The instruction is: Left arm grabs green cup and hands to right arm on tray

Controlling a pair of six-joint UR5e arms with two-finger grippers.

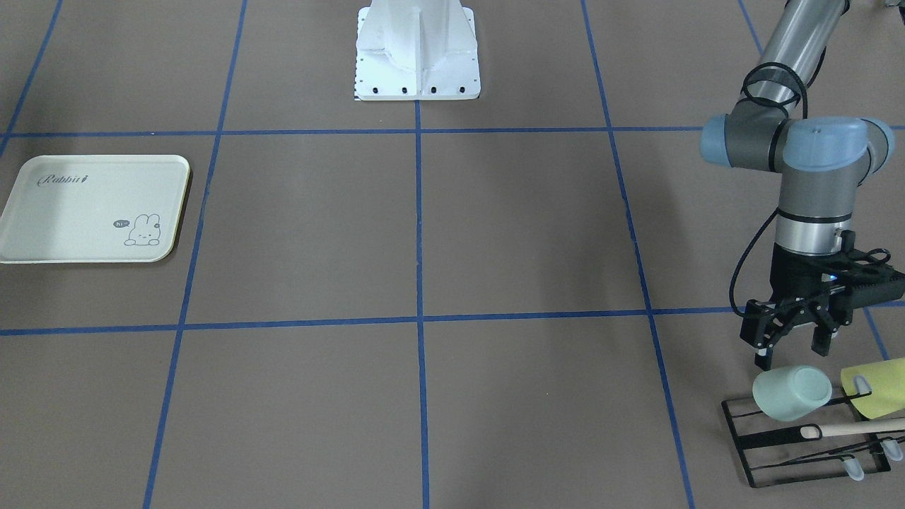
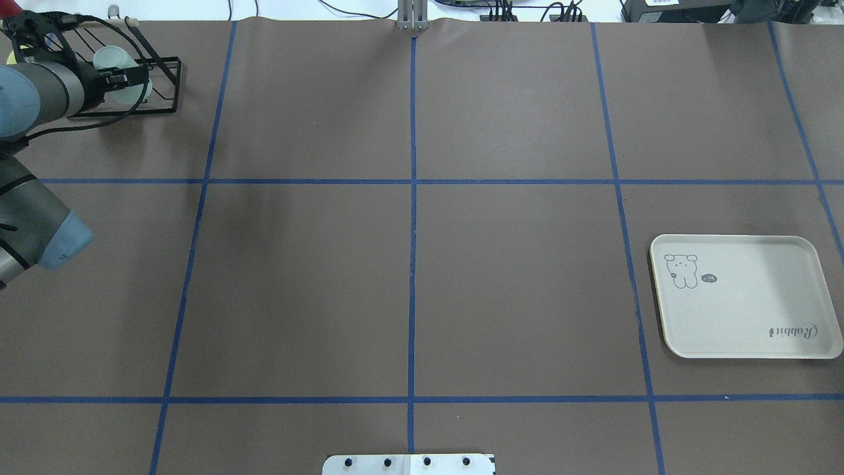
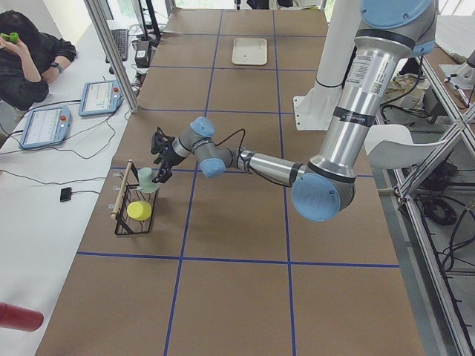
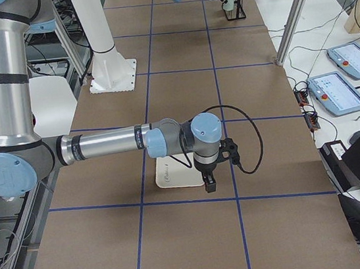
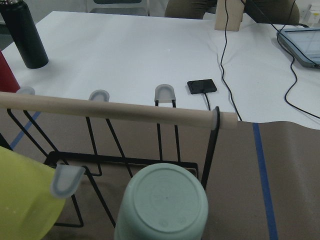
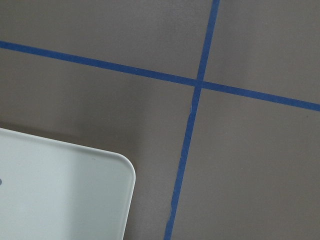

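The pale mint-green cup (image 1: 792, 393) hangs upside down and tilted on the black wire rack (image 1: 778, 442); it also shows in the overhead view (image 2: 117, 63) and its base fills the bottom of the left wrist view (image 5: 165, 205). My left gripper (image 1: 792, 353) is open just above the cup, fingers spread on either side, not closed on it. The cream-white tray (image 1: 92, 208) lies empty at the other end of the table (image 2: 745, 297). My right gripper (image 4: 209, 185) hovers by the tray's corner (image 6: 60, 190); I cannot tell whether it is open or shut.
A brighter yellow-green cup (image 1: 877, 385) hangs on the same rack beside the mint one, under a wooden bar (image 5: 115, 107). The robot's white base (image 1: 417, 49) stands mid-table. An operator (image 3: 30, 52) sits by the rack's end. A black bottle (image 5: 27, 35) stands beyond the rack.
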